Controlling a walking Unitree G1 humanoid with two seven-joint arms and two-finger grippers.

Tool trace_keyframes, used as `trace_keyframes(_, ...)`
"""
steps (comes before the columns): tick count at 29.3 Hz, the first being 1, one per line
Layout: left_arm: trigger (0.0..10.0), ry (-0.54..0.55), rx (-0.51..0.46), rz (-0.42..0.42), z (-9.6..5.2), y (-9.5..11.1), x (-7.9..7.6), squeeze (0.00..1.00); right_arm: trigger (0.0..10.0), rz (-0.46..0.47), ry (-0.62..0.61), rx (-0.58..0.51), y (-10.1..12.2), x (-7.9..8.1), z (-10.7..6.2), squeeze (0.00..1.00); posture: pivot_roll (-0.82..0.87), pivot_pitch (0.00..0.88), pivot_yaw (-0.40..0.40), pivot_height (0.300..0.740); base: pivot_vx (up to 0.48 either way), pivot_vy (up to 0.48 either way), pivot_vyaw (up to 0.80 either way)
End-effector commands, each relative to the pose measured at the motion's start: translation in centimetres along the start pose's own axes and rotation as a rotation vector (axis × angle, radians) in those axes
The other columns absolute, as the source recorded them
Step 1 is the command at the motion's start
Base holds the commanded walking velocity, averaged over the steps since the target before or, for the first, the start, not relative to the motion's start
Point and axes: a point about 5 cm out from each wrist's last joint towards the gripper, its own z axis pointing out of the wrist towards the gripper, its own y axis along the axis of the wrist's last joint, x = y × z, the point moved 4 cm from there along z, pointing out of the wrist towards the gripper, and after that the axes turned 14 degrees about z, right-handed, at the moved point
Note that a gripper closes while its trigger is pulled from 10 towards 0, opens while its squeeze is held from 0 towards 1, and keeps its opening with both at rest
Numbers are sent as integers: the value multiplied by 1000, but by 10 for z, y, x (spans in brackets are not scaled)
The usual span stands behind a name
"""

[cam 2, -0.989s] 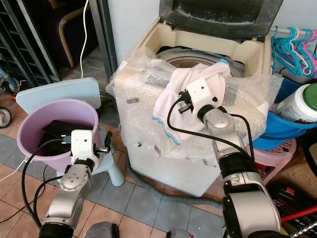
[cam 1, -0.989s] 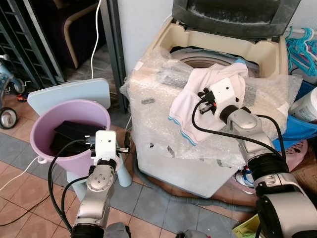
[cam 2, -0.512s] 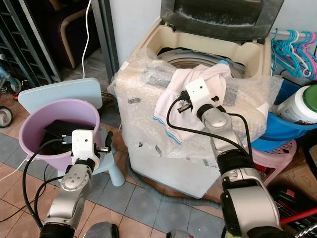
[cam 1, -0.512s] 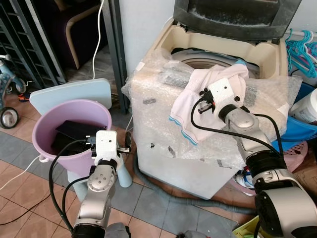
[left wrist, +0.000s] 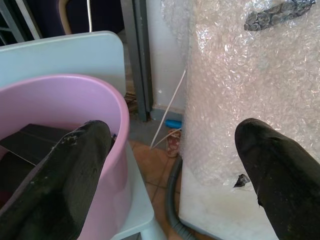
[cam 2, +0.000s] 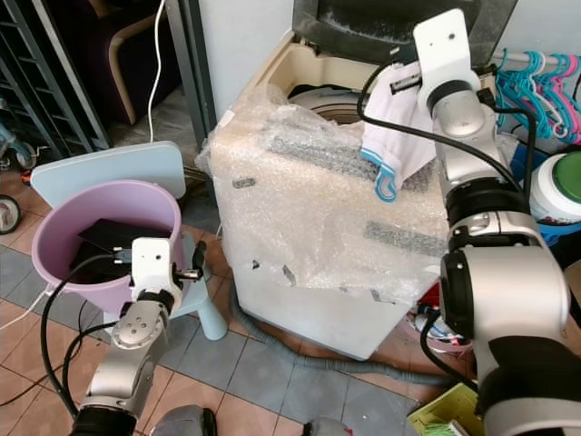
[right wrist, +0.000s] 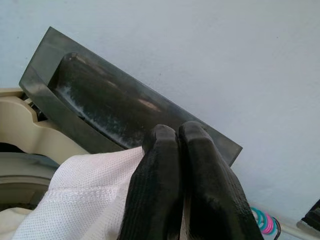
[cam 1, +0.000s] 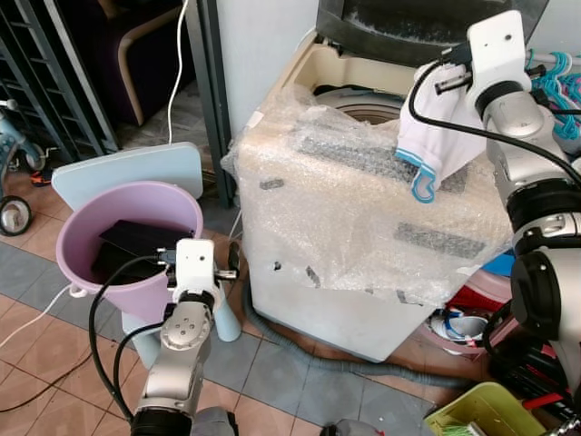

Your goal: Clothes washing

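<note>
white garment [cam 1: 434, 127] with blue trim, lilac bucket [cam 1: 86, 236], cream washer [cam 1: 318, 68]

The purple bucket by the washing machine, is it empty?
No, the purple bucket holds a flat, stiff black object, seen from the left eye view.

A floor of grey and terracotta square tiles [cam 1: 54, 272] carries everything. At centre stands a cream top-loading washing machine [cam 1: 363, 300] wrapped in clear bubble wrap, its dark lid raised at the far side. To its left stands a pale blue plastic stool [cam 1: 127, 173] bearing a lilac plastic bucket [cam 1: 82, 245]. A grey corrugated hose [cam 2: 300, 359] curls along the tiles near the machine's base.
</note>
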Motion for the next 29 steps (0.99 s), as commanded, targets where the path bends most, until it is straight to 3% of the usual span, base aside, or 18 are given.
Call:
trace_keyframes(1, 10000, -1, 3, 9, 0, -1, -1, 0, 6118, -34, 1, 5, 4, -2, 2, 0, 23, 7, -20, 740, 0, 0, 0)
trace_keyframes(2, 10000, -1, 4, 8, 0, -1, -1, 0, 10000, -47, 40, 56, -6, 3, 1, 0, 24, 6, -20, 740, 0, 0, 0)
trace_keyframes(3, 10000, -1, 4, 8, 0, -1, -1, 0, 10000, -48, 63, 81, -12, 7, -1, 333, 25, 6, -19, 740, 0, 0, 0)
trace_keyframes(4, 10000, 0, 4, 7, 0, -1, -1, 0, 10000, -31, 102, 94, -19, 12, -3, 1000, 26, 7, -20, 740, 0, 0, 0)
trace_keyframes(8, 10000, 0, 4, 7, 0, -1, -1, 0, 10000, -37, 173, 100, -37, 21, -12, 1000, 22, 8, -10, 740, 0, 0, 0)
trace_keyframes(15, 10000, -18, -1, 18, 3, 0, -1, 0, 10000, 49, 253, 56, -49, 16, -26, 1000, -2, 4, 4, 740, 0, 0, 0)
trace_keyframes(20, 10000, -21, -6, 17, 5, 2, -2, 0, 10000, 93, 239, 10, -53, 8, -35, 1000, -7, 1, 6, 740, 0, 0, 0)
trace_keyframes(25, 10000, -35, 0, 14, 1, -2, -7, 0, 10000, 138, 229, -75, -65, 19, -61, 1000, -15, 0, 14, 740, 0, 0, 0)
trace_keyframes(28, 10000, -22, -27, 5, -1, 1, -3, 0, 10000, 223, 169, -102, -80, 28, -86, 1000, -19, 0, 21, 740, 0, 0, 0)
trace_keyframes(29, 10000, -15, -35, 11, 0, 4, -1, 0, 10000, 192, 166, -109, -83, 32, -91, 1000, -19, 0, 22, 740, 0, 0, 0)
